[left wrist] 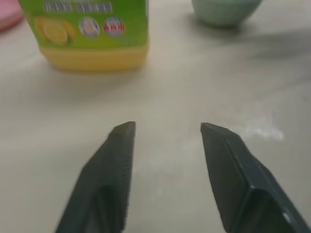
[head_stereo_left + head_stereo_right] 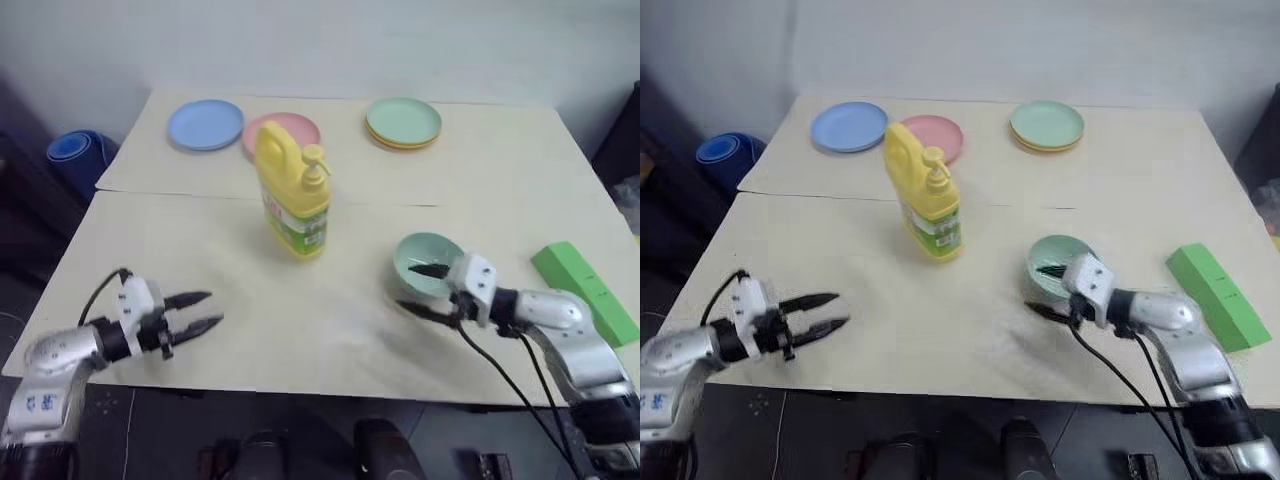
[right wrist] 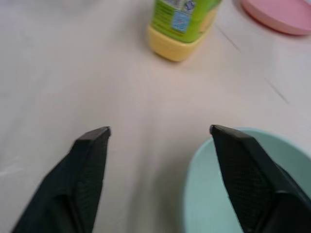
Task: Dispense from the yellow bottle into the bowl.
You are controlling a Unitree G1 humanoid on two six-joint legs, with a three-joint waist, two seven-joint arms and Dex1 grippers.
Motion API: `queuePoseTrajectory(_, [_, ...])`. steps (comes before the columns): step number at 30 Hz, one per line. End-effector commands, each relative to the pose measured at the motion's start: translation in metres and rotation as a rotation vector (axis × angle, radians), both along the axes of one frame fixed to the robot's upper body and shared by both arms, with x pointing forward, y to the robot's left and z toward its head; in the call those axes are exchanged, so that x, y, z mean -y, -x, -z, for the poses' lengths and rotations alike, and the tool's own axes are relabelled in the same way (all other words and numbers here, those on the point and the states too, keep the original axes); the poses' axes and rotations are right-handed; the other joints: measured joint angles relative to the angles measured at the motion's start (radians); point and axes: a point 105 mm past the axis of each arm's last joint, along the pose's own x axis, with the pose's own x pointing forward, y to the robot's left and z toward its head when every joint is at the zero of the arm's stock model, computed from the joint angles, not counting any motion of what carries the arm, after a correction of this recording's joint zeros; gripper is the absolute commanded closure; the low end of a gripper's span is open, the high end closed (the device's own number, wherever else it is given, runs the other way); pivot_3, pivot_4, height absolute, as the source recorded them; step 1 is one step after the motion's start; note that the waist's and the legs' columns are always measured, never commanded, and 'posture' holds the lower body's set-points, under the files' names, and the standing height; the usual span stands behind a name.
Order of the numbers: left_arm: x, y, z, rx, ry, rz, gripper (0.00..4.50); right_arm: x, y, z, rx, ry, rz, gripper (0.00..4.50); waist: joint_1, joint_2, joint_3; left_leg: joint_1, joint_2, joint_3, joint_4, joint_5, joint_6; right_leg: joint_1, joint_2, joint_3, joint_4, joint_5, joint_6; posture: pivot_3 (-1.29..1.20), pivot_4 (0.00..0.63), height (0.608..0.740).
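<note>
My arms are silver-grey with white wrist blocks, each ending in two tapered black fingers (image 1: pixel 114 179), and black cables (image 2: pixel 510 385) trail from both wrists.

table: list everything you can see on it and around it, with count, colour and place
yellow bottle: 1, yellow with green label, upright mid table
bowl: 1, pale mint green, to the right of the bottle, by the right gripper
blue plate: 1, far left
pink plate: 1, behind the bottle
stacked plates: mint green on top, far right
green block: 1, right edge
blue roll: 1, off the table, left
table: 1, pale wood
left gripper: black fingers, open, near left
right gripper: black fingers, open, one finger over the bowl
</note>
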Motion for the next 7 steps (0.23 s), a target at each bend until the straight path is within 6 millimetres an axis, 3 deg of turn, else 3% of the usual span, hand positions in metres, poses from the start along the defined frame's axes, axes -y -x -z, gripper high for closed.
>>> queuePoseTrajectory(1, [-0.003, 0.011, 0.012, 0.07, -0.079, -0.003, 1.07, 0.013, 0.022, -0.002, 0.051, -0.025, -0.038, 0.02, 0.012, -0.001, 0.001, 0.0, -0.001, 0.001, 0.0, 0.0, 0.0, 0.0, 0.0, 0.0, -0.001, 0.0, 0.0, 0.0, 0.15, 0.74])
queuePoseTrajectory(7, [0.001, 0.02, 0.018, 0.123, -0.081, -0.052, 1.07, 0.042, 0.049, 0.021, 0.081, 0.022, -0.004, 0.02, 0.014, -0.001, 0.001, 0.013, 0.0, 0.004, 0.0, 0.001, 0.002, 0.021, 0.001, -0.002, -0.017, 0.001, 0.001, 0.0, 0.15, 0.74])
